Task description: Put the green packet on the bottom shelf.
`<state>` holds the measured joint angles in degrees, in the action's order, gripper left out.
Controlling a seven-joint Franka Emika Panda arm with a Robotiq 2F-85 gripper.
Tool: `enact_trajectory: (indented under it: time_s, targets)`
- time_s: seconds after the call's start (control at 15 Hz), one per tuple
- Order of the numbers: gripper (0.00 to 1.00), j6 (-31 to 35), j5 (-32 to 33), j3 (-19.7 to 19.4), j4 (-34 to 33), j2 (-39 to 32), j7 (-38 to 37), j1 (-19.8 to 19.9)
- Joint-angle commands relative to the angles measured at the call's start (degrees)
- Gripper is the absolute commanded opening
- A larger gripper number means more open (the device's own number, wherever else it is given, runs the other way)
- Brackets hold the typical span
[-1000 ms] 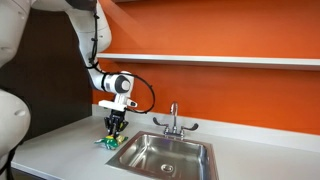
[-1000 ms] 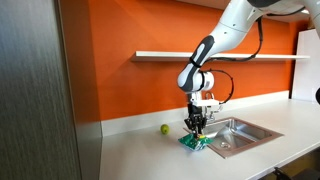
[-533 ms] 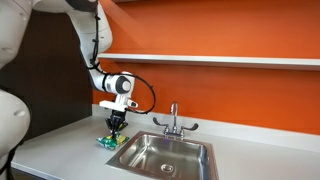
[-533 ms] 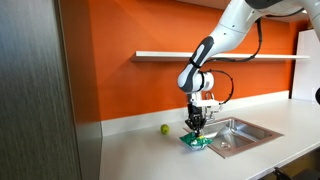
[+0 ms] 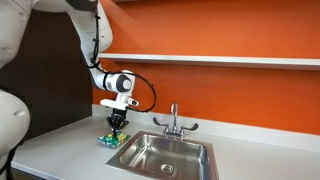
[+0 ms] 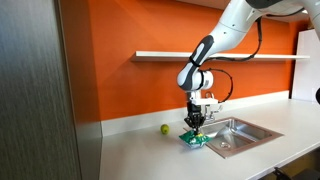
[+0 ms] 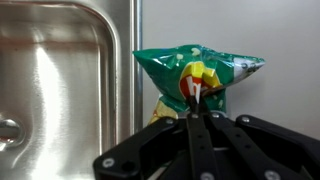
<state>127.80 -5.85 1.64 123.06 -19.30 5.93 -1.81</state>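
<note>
The green packet (image 7: 195, 72) is crinkly green with yellow and red print. My gripper (image 7: 197, 108) is shut on its middle and holds it on the grey countertop, next to the sink's corner. In both exterior views the packet (image 5: 108, 140) (image 6: 193, 139) rests on the counter under the gripper (image 5: 115, 127) (image 6: 196, 126). The bottom shelf (image 5: 230, 60) (image 6: 200, 55) is a long thin white board on the orange wall, well above the gripper.
A steel sink (image 5: 165, 155) (image 6: 235, 135) (image 7: 50, 80) with a faucet (image 5: 173, 122) lies beside the packet. A small yellow-green ball (image 6: 165, 129) sits on the counter near the wall. A dark panel (image 6: 35, 90) stands at one end of the counter.
The gripper has closed on the green packet, which is still on the counter.
</note>
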Motion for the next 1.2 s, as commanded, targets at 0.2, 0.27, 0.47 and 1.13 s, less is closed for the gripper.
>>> enact_trajectory:
  time_s: [0.2, 0.27, 0.47, 1.13]
  targets:
    - [0.0, -1.9, 0.3, 0.6, 0.7, 4.5, 0.0, 0.4]
    - [0.0, -2.0, 0.3, 0.6, 1.0, 5.1, -0.1, 0.3]
    - [0.0, -2.2, 0.6, 0.7, 2.4, 7.4, -0.5, -0.1]
    - [0.0, -6.1, 1.4, 2.5, 9.8, 19.7, -3.7, -3.0]
